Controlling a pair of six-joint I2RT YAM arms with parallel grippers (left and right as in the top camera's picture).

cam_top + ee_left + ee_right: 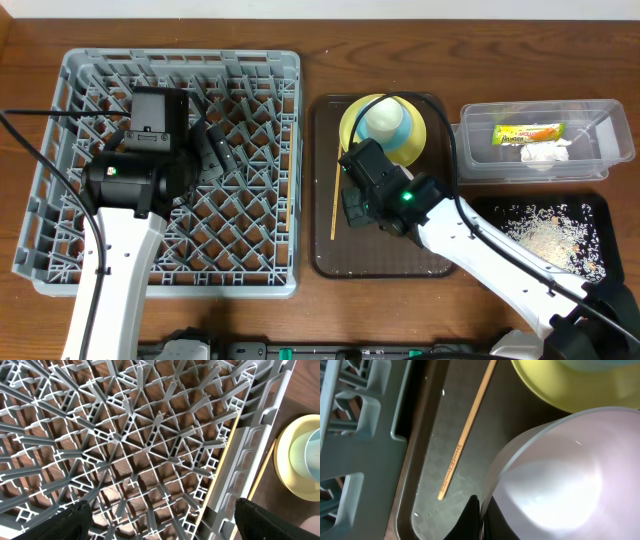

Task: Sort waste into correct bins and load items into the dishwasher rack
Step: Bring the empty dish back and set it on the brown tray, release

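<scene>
White bowl [570, 480] between right fingers [469, 522]

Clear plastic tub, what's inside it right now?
A yellow-green snack wrapper and a crumpled white tissue lie inside the clear tub. Anything beneath the tissue is covered and cannot be seen.

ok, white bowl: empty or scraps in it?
Empty as far as seen: white bowl inside is bare. Right pincer shut on its rim.
</scene>
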